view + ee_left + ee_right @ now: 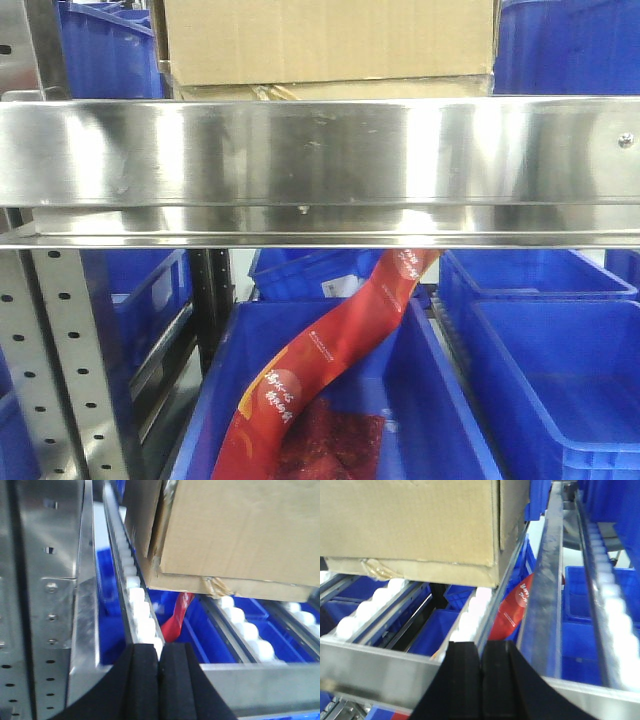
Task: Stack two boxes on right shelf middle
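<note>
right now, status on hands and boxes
Left hand shut, empty; right hand shut, empty. Two plain brown cardboard boxes stacked on shiny steel roller shelf. Nothing in the way.

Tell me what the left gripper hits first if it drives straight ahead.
Probably the white plastic roller track of the stainless-steel shelf: the shut left gripper points along it, with the stacked plain brown cardboard boxes further on to its right. Depth is unclear.

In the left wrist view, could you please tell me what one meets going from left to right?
Perforated grey upright → white roller track → red printed bag → stacked cardboard boxes.
</note>
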Tool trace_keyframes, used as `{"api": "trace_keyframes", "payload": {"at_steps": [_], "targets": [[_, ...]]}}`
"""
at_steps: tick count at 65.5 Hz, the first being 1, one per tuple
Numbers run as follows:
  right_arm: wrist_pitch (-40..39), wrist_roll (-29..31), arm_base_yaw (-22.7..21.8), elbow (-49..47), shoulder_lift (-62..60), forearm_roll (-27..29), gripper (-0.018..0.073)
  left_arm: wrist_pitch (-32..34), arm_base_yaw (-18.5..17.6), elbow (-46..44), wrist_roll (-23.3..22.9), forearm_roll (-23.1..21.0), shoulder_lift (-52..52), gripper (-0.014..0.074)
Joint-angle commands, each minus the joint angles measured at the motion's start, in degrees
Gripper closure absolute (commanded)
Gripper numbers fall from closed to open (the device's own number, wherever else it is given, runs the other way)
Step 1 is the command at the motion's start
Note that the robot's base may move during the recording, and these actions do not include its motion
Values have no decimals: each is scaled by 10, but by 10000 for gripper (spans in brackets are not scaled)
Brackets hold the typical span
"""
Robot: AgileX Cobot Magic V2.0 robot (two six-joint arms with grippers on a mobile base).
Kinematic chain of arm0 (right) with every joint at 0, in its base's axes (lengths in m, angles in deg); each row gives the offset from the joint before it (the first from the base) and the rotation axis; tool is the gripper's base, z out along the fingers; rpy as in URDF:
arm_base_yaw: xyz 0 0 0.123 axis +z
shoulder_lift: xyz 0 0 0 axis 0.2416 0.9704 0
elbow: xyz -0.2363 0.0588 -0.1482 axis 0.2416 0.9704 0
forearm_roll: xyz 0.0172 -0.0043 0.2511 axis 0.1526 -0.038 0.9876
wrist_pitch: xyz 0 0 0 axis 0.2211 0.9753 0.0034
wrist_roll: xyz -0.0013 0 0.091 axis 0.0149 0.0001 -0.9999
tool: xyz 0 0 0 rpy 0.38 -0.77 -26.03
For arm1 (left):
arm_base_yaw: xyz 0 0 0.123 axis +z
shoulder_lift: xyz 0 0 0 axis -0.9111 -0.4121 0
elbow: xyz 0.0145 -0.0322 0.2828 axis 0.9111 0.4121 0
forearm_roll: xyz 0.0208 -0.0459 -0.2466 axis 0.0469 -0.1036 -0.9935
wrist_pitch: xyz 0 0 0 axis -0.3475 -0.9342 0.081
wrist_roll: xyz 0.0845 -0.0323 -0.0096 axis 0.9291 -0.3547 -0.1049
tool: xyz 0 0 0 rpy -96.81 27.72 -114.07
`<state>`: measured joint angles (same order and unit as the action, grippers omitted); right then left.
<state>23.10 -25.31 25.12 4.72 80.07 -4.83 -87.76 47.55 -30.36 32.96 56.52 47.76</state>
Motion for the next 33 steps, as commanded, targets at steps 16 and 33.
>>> {"api": "trace_keyframes", "payload": {"at_steps": [16, 33], "targets": [[53, 3, -1, 2, -114, -7, 721, 2, 3, 47, 3, 11, 182, 707], [52, 3, -1, 2, -124, -7, 721, 4, 3, 47, 3, 11, 251, 707]]}}
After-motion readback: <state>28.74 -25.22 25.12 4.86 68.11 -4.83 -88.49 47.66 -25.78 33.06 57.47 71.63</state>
